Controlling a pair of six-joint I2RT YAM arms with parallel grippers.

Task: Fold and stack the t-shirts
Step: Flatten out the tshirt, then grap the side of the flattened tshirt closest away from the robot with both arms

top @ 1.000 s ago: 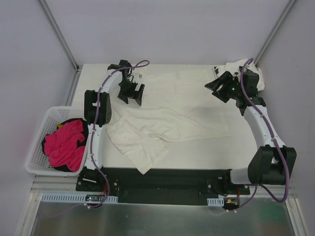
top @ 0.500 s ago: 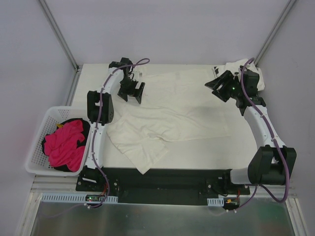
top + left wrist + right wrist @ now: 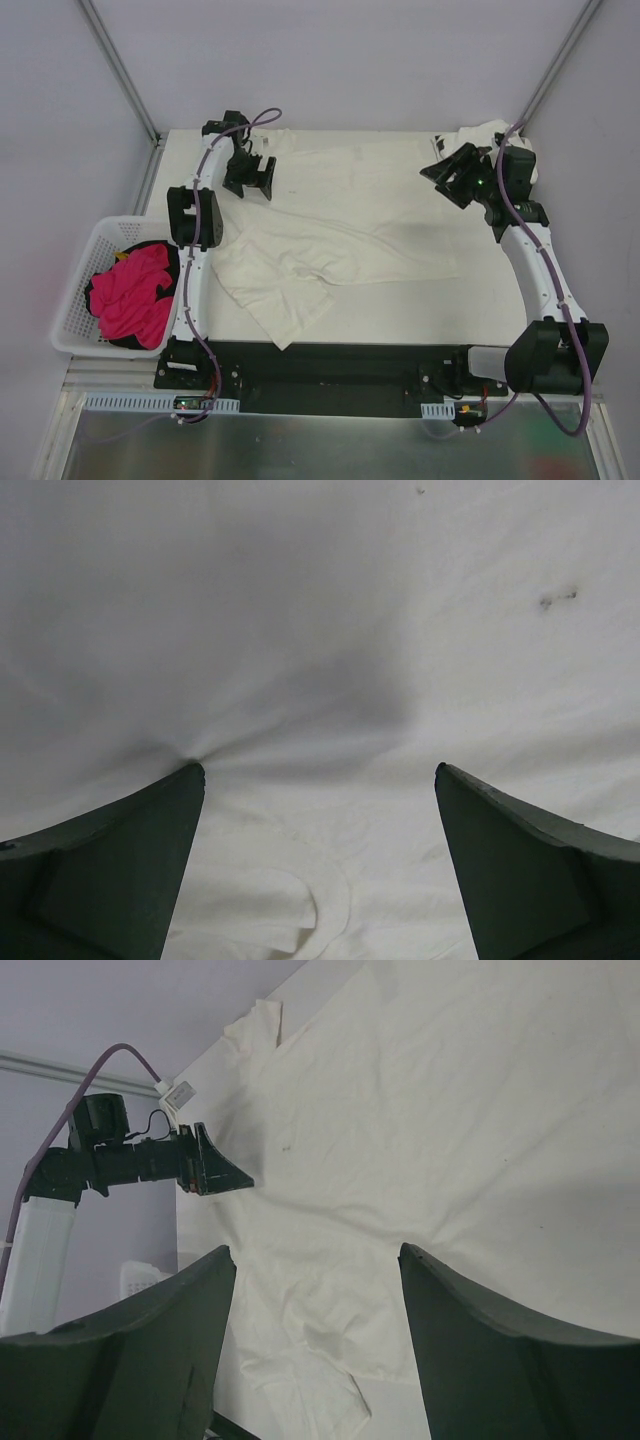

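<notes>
The worktop [image 3: 400,320] carries the large cream-white t-shirt [image 3: 350,220], which is spread out but creased from the far left corner across the centre, with one flap reaching toward the near edge. A white basket [image 3: 75,290] holding a pink cloth [image 3: 130,290] stands off the left edge, and the second t-shirt [image 3: 485,132] lies bunched in the far right corner, its print too small to confirm. The left gripper [image 3: 320,770] is released with jaws wide, low over the cream-white t-shirt near the far left corner, one fingertip apparently touching the cloth; the right gripper [image 3: 315,1250] is also released and empty, raised above the shirt's far right portion.
</notes>
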